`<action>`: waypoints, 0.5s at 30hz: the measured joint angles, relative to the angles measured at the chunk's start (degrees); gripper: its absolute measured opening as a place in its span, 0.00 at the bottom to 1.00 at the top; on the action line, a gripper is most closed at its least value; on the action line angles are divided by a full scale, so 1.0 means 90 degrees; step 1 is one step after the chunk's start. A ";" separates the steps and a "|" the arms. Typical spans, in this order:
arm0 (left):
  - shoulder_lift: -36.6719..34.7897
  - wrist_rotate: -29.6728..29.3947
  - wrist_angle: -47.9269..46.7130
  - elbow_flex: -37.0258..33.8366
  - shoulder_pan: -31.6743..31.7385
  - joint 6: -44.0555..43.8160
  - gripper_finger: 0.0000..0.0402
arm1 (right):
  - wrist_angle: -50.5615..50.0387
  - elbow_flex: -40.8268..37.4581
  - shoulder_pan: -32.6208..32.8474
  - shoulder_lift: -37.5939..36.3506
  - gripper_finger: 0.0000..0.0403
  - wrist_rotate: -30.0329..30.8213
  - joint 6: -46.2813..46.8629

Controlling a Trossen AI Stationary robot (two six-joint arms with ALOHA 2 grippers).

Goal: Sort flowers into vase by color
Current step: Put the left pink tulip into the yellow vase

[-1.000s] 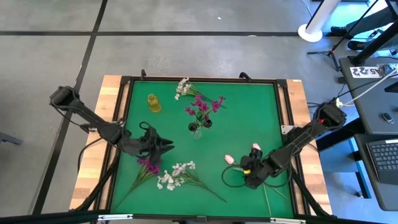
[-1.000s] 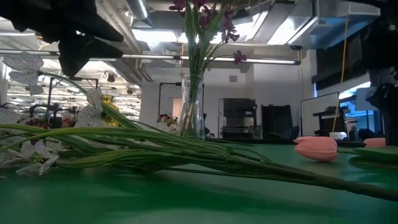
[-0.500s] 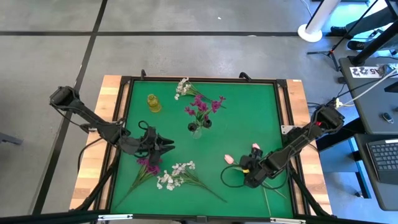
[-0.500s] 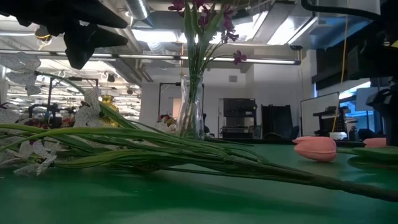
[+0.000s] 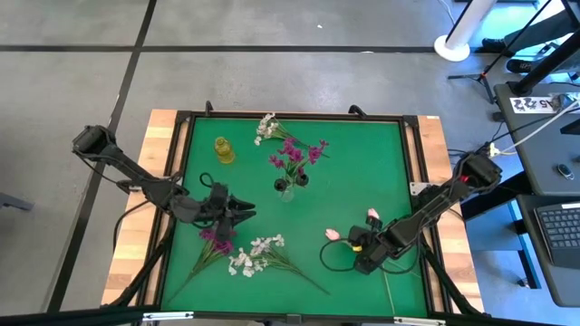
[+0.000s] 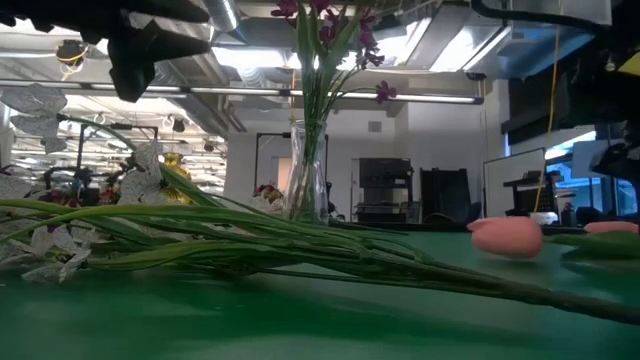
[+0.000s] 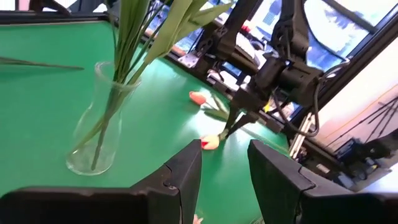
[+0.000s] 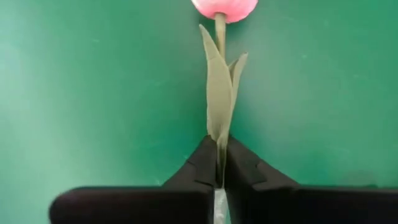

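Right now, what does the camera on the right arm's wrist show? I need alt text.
The right claw is shut on the green stem of a pink tulip, whose bud points away over the green table mat.

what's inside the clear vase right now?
The clear vase holds a bunch of green stems, topped by magenta-purple blossoms. No white clusters or tulips in it. Whether it holds water can't be told, and the stems overlap too much to count.

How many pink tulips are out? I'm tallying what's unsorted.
2: one tulip lies on the mat with its stem pinched in the right hand; the other tulip lies just beyond it.
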 joint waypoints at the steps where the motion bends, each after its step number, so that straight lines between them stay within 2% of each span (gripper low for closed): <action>1: 0.0000 0.0004 0.0133 0.0001 0.0000 0.0011 0.32 | 0.0008 0.0069 0.0002 -0.0039 0.02 0.0016 -0.0035; 5: 0.0000 0.0141 0.0547 0.0002 0.0000 0.0154 0.32 | 0.0017 0.0320 0.0005 -0.0223 0.06 0.0323 -0.0195; 11: 0.0000 0.0752 0.0849 0.0007 -0.0015 0.0297 0.32 | 0.0033 0.0791 0.0007 -0.0514 0.02 0.0974 -0.0685; 15: 0.0000 0.0816 0.1092 0.0007 -0.0126 0.0750 0.32 | 0.0083 0.1266 0.0012 -0.0731 0.03 0.1526 -0.1113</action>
